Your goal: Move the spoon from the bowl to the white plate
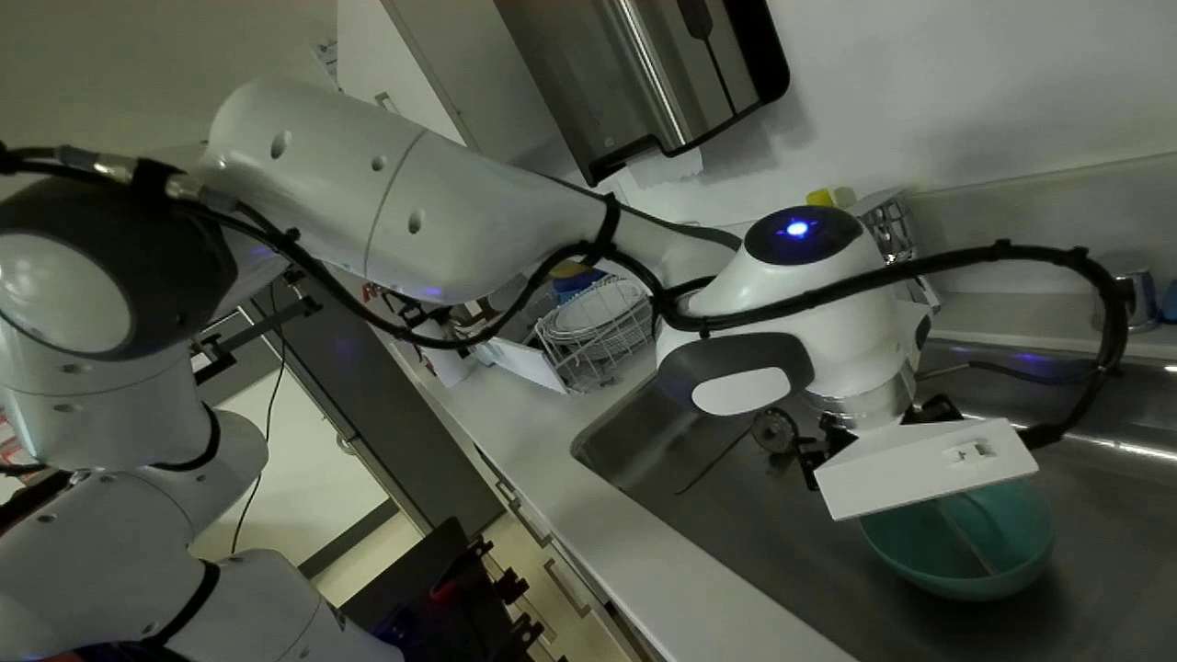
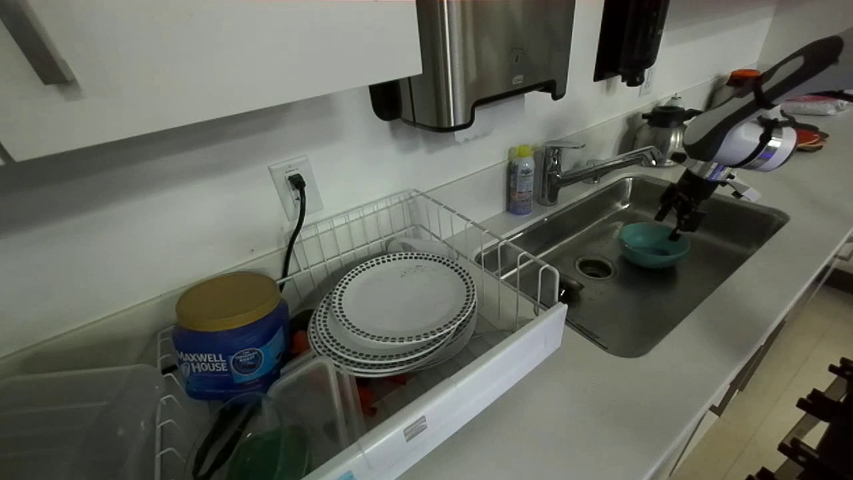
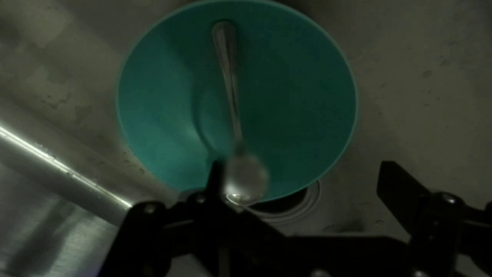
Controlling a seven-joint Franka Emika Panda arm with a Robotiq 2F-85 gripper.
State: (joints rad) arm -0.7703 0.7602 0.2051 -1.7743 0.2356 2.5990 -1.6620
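The teal-green bowl (image 3: 300, 96) stands on the sink floor and shows in both exterior views (image 1: 1025, 515) (image 2: 646, 258). The slim metallic spoon (image 3: 230, 77) rests in it, handle at the far rim in the wrist view. Its blurred round end reaches the near rim, by my left finger. A thin pale line in the bowl in an exterior view looks like the spoon (image 1: 970, 542). My gripper (image 3: 303, 167) is above the bowl with fingers wide apart, also seen in an exterior view (image 2: 668, 225). White plates (image 2: 403, 297) with dark-patterned rims are stacked in the rack.
The steel sink (image 2: 640, 333) has a drain (image 2: 595, 268) beside the bowl. A faucet (image 2: 600, 167) and a spray can (image 2: 521, 181) stand at its back edge. The wire rack (image 2: 513, 257) also holds a blue coffee tub (image 2: 230, 353) and clear containers. A paper towel dispenser (image 2: 493, 60) hangs above.
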